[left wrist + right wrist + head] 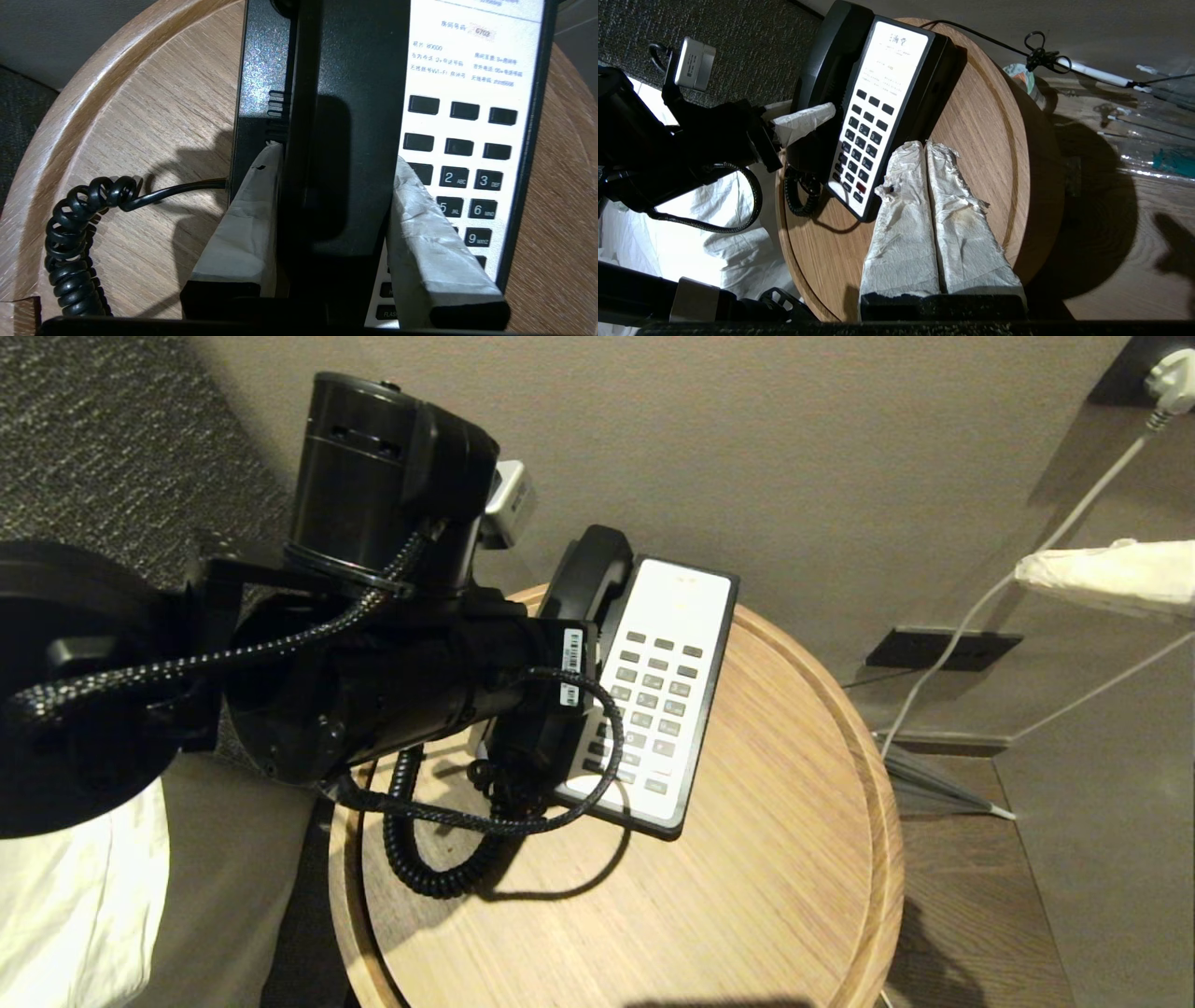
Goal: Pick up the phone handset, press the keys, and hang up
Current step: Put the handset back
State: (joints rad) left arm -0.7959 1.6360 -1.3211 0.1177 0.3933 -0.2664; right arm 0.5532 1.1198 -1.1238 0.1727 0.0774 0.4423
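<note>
Your left gripper (327, 224) pinches the phone handset (345, 116) crosswise, over its cradle on the round table (794, 859) | handset's long axis runs alongside the keys (653, 709) | right gripper (927, 154), pressed together, hovers well to the right of the phone.

**Readable marks on the telephone**

On the cream-white plastic faceplate (472, 70) of the black telephone, a small field shows the number 6703; the printed lines around it are too small to read. The dark rectangular keys (467, 196) carry white figures with letters: "2 ABC", "3 DEF", "5 JKL", "6 MNO" and "9 WXYZ". One key at the near end begins with "FLAS". A white barcode sticker (571, 665) stands on the black left arm; its digits cannot be read.
</note>
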